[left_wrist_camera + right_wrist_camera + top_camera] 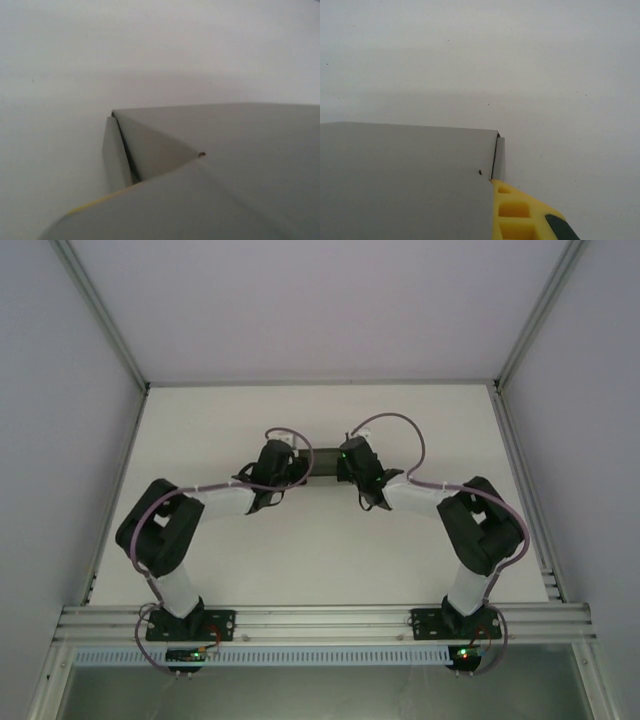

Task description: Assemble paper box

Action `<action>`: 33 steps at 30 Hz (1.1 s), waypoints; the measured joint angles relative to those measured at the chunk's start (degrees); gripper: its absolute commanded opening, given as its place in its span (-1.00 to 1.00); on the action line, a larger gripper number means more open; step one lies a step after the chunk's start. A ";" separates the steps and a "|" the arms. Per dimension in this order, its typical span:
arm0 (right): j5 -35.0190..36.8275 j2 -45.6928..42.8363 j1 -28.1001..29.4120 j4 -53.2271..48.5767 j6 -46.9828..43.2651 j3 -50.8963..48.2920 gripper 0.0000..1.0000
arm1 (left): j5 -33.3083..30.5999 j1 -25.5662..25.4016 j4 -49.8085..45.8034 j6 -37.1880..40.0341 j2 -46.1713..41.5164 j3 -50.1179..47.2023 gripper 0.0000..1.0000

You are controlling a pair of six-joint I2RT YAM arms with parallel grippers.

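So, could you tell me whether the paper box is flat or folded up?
Folded up: the paper box shows panels meeting at creases, with one end flap ajar; fully closed, cannot tell.

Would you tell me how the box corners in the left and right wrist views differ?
At the left corner a flap splays outward, leaving a dark gap; at the right corner a narrow flap lies almost flush. A yellow finger sits plainly beside the right corner; the left corner has just a thin yellow sliver below it. Both are plain grey card over a white table.

Matt grey cardboard paper box [405,180]; smooth matt white table [320,560].
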 measured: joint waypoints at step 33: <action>5.14 -0.48 5.84 9.68 -4.13 -8.15 -0.78 | 13.11 10.78 -19.32 -7.13 -2.67 7.41 0.99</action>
